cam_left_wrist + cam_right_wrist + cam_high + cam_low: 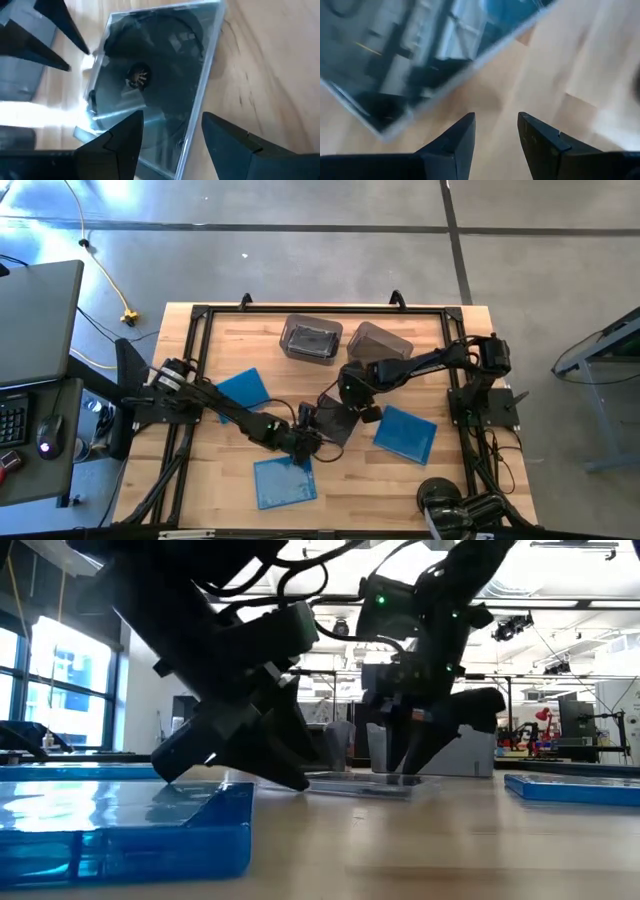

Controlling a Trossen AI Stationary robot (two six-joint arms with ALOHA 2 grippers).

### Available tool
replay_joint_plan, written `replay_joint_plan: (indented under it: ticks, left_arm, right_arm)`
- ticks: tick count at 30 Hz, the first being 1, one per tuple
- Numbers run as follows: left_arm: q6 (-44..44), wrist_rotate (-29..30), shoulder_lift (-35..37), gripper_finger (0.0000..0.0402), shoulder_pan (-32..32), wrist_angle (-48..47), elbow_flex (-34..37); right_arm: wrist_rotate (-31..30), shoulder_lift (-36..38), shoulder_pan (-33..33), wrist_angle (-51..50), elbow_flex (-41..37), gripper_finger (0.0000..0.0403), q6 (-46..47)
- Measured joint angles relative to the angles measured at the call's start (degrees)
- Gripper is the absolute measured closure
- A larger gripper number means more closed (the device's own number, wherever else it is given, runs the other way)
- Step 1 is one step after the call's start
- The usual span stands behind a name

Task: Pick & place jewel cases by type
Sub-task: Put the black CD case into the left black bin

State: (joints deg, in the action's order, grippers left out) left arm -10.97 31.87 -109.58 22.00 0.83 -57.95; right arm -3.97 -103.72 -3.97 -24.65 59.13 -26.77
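Observation:
A dark grey jewel case (338,423) lies on the wooden table between my two grippers. My left gripper (172,130) is open and stands astride the case's near edge (192,125), one finger over the lid and one over bare wood. My right gripper (496,125) is open by a narrow gap. It points down beside the case's far corner (385,120), over bare wood. Three blue cases lie flat: one far left (243,388), one near (285,482), one right (405,433). Another dark case (313,340) lies in the left bin. My left gripper comes slanting down from the table's left, with the dark case's near edge (192,125) in its open gap. Whether a finger (125,137) touches the lid, I cannot tell. The case lies on the table.
Two translucent grey bins stand at the far side, one (292,330) to the left of the other (380,340). A black frame (200,312) runs round the table. The near blue case (110,825) fills the low view's left foreground. Bare wood shows between the blue cases.

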Motion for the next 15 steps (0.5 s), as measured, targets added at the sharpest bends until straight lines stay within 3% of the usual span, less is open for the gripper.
replay_joint_plan:
  ticks: [4,8,15]
  left_arm:
    - [-1.9,0.0,0.0,0.0204,-0.2,0.0,-0.3]
    - [-3.4,-1.3,0.3,0.0204,-0.2,-0.5,-0.4]
    - [-13.6,-3.1,0.3,0.0204,-0.7,-0.7,-1.3]
  right_arm:
    - [8.3,0.0,-1.5,-0.1,0.0,0.0258,2.6]
    - [8.4,0.0,-1.9,-0.2,0.0,0.0259,2.5]
    - [8.1,0.0,-2.3,0.4,0.0,0.0259,1.9]
